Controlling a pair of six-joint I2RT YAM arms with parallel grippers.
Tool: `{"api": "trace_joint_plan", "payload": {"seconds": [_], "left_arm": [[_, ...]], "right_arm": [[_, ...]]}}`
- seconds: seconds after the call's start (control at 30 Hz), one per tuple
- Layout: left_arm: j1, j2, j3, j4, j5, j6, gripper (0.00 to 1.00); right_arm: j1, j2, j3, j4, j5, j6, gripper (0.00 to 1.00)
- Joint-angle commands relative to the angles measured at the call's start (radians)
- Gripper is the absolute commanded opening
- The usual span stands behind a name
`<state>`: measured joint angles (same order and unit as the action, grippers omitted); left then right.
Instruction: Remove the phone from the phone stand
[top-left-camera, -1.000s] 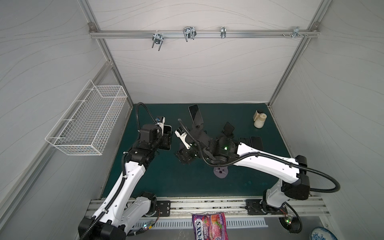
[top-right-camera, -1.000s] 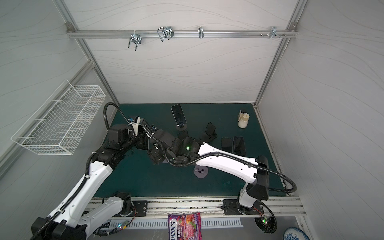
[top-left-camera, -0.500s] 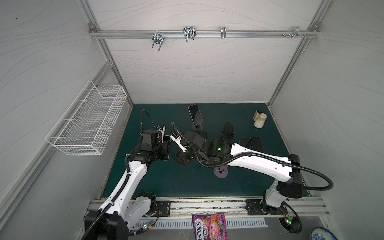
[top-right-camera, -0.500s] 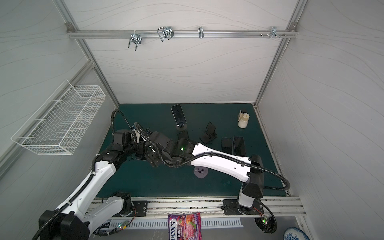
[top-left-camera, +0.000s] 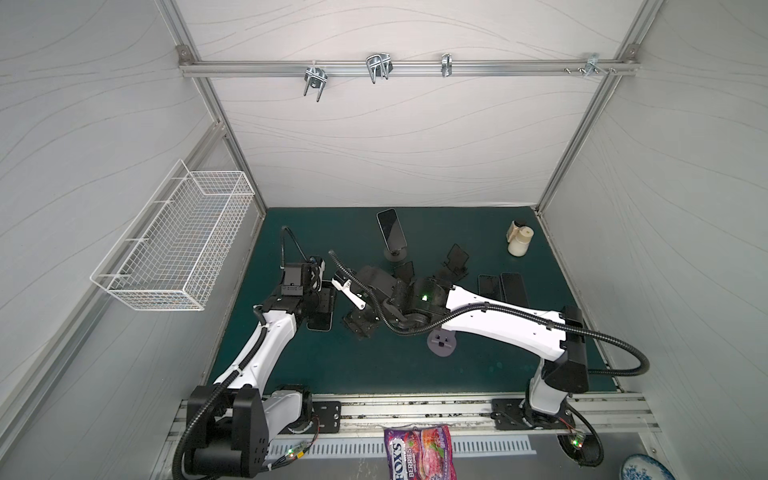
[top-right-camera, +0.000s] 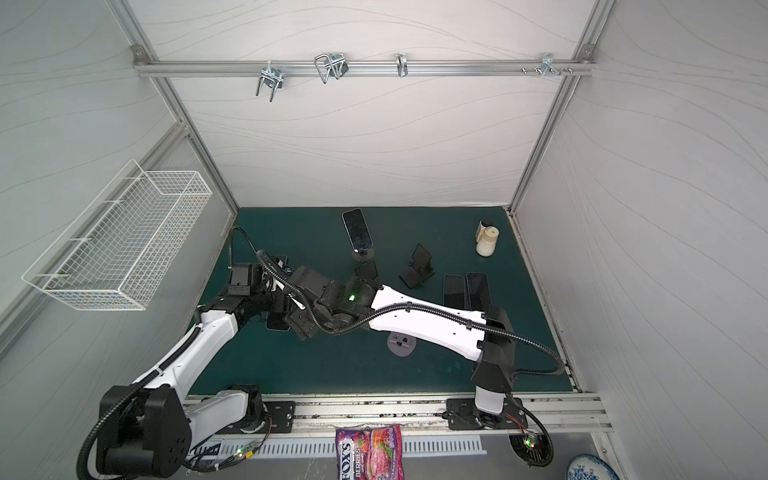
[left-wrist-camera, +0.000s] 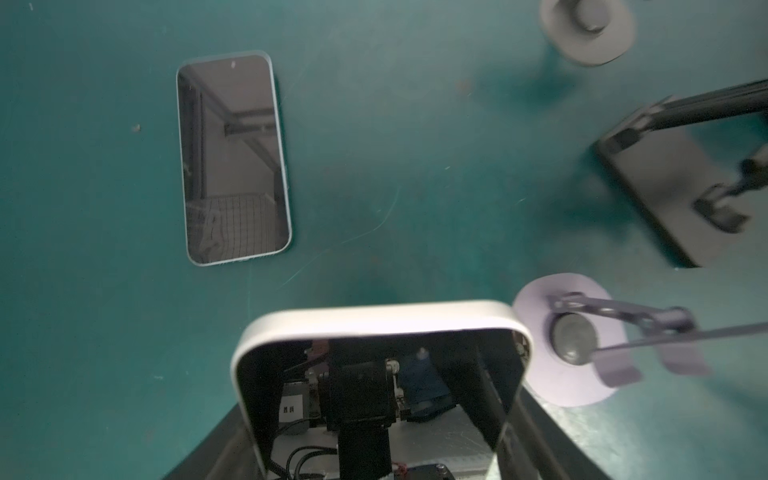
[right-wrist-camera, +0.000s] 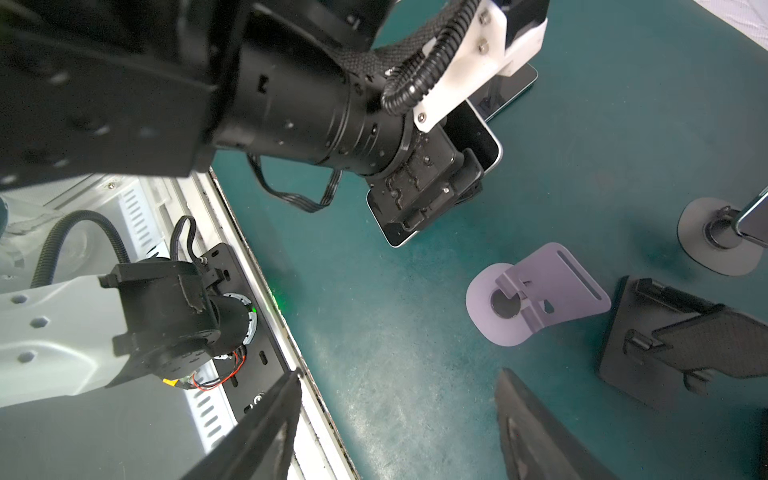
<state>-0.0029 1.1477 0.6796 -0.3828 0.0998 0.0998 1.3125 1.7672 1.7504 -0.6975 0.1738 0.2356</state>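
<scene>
My left gripper (right-wrist-camera: 432, 187) is shut across a white-edged phone (right-wrist-camera: 465, 145), screen up, low over the green mat at the left; the phone's near end fills the left wrist view (left-wrist-camera: 374, 320). In both top views it shows below the left wrist (top-left-camera: 320, 326) (top-right-camera: 277, 323). The lilac phone stand (right-wrist-camera: 536, 295) (top-left-camera: 442, 343) (left-wrist-camera: 569, 345) stands empty on the mat, apart from the phone. My right gripper (right-wrist-camera: 399, 432) hovers open between them (top-left-camera: 360, 326), its fingers (right-wrist-camera: 266, 428) wide apart with only mat between.
A second phone (left-wrist-camera: 235, 158) lies flat on the mat near the held one. At the back another phone (top-left-camera: 390, 228) leans on a grey round stand (top-left-camera: 395, 254). Black stands (top-left-camera: 455, 259), two flat phones (top-left-camera: 500, 286), a cream bottle (top-left-camera: 518, 243), a wall basket (top-left-camera: 178, 241).
My left gripper has carried the phone toward the front and lower over the mat. The right arm has reached a little further left, close beside the left wrist.
</scene>
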Motion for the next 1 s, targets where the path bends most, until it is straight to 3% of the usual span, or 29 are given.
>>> {"api": "trace_joint_plan", "payload": {"seconds": [0.0, 0.17, 0.37, 0.63, 0.97], "left_arm": [[0.03, 0.021, 0.007, 0.067, 0.016, 0.045, 0.68], [0.068, 0.055, -0.031, 0.103, -0.021, 0.079, 0.69], [0.13, 0.11, 0.014, 0.058, 0.015, 0.07, 0.69], [0.131, 0.123, 0.017, -0.001, -0.061, 0.155, 0.7], [0.145, 0.168, 0.046, -0.027, -0.058, 0.155, 0.7]], "right_arm": [[0.009, 0.014, 0.029, -0.03, -0.017, -0.035, 0.75], [0.007, 0.015, 0.024, -0.036, -0.019, -0.05, 0.76], [0.001, 0.012, 0.042, -0.064, -0.027, -0.094, 0.76], [-0.015, -0.015, 0.008, -0.059, -0.041, -0.107, 0.76], [-0.027, -0.053, -0.03, -0.048, -0.031, -0.119, 0.77]]}}
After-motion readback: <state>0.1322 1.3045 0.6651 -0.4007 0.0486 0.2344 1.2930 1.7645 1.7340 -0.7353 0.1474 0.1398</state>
